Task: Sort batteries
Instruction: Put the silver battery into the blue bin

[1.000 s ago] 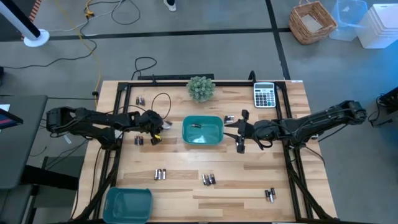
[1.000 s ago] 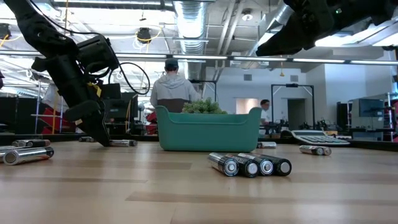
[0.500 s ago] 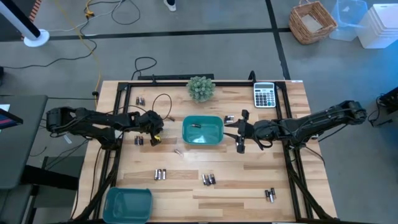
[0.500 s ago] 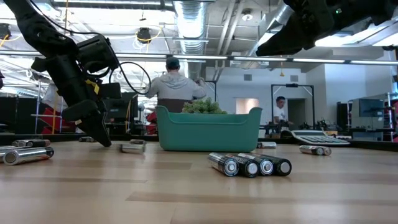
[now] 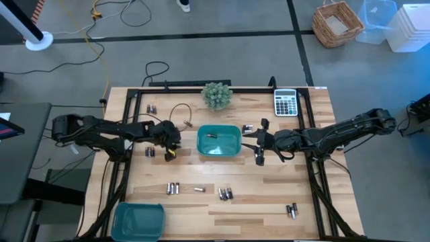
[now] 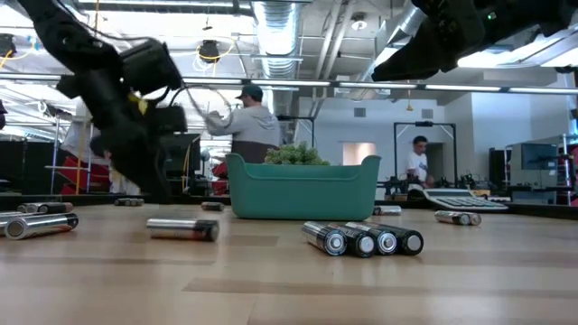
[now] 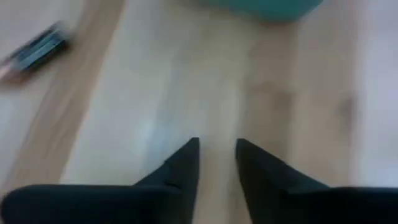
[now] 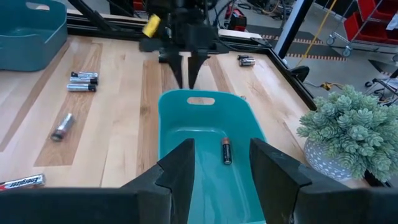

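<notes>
The batteries are small cylinders with dark bodies and silvery metal ends, and they lie on their sides in several places on the wooden table [image 5: 269,195]. One battery [image 8: 226,150] with a dark body and a copper-coloured end lies inside the central teal tray [image 5: 219,141], on its floor. A single loose battery [image 6: 183,229] lies alone on the wood in front of that tray, between a group of three and another small group [image 5: 226,193]; in the low view this group [image 6: 363,240] shows as four cells side by side with their round ends toward the camera. More small groups lie near the far left corner [image 5: 152,108], beside the left gripper, near the right front edge [image 5: 291,211] and just beside the tray on the right [image 5: 248,128]. The left gripper [image 5: 169,142] hangs just left of the central tray; its two dark fingers [image 7: 183,163] stand a little apart with bare wood between them, holding nothing. The right gripper [image 5: 259,141] waits just right of the same tray, its fingers [image 8: 181,165] spread apart and empty above the tray. A second teal tray [image 5: 138,221] sits at the front left corner, and a grey calculator [image 5: 286,103] and a small green plant [image 5: 217,95] stand at the far edge.
</notes>
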Motion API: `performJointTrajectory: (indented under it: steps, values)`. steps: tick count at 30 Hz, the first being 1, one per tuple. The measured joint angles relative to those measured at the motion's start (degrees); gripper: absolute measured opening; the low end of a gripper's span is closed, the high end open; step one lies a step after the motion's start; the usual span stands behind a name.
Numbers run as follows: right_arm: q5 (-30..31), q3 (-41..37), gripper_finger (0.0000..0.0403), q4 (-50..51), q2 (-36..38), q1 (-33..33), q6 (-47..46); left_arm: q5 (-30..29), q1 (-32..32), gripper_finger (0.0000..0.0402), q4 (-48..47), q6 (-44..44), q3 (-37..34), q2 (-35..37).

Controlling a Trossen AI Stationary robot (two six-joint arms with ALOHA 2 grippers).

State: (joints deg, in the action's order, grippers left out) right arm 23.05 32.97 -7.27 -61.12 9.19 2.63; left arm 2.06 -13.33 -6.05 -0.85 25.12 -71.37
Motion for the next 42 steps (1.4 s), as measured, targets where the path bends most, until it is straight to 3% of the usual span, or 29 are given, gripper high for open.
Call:
performJointTrajectory:
  steps: [5, 9, 14, 18, 21, 25, 32, 36, 42]
  values:
    - [0.0, 0.0, 0.0168, 0.0, 0.0, 0.0, 0.0, 3.5, 8.8, 0.0179, -0.7, 1.7, 3.6, 0.0]
    - [0.0, 0.0, 0.0168, 0.0, 0.0, 0.2, -0.3, 2.6, 21.3, 0.0200, 0.3, 6.2, 6.6, 0.0]
    - [0.0, 0.0, 0.0168, 0.0, 0.0, 0.2, -0.8, -9.7, 38.0, 0.0200, 4.9, 15.5, 8.7, -0.5]
    - [0.0, 0.0, 0.0168, 0.0, 0.0, 0.2, -0.8, -19.1, 47.6, 0.0205, 8.4, 19.9, 12.1, -8.6]
    - [0.0, 0.0, 0.0168, 0.0, 0.0, 0.3, -0.8, -20.2, 50.0, 0.0211, 9.8, 19.5, 18.8, -19.5]
    - [0.0, 0.0, 0.0168, 0.0, 0.0, 1.6, -1.1, -21.8, 51.2, 0.0217, 3.2, 18.7, 29.2, -30.4]
    - [-0.1, 0.0, 0.0168, 0.0, 0.0, 5.2, -1.1, -22.1, 56.0, 0.0220, 3.1, 23.7, 33.7, -33.2]
    - [-0.3, 0.0, 0.0168, -0.3, 0.0, 7.4, -3.4, -23.0, 59.7, 0.0220, 8.0, 26.6, 35.5, -34.1]
    - [0.7, 0.0, 0.0168, -0.5, 0.0, 11.3, -5.3, -24.1, 62.6, 0.0220, 1.4, 29.1, 44.6, -43.7]
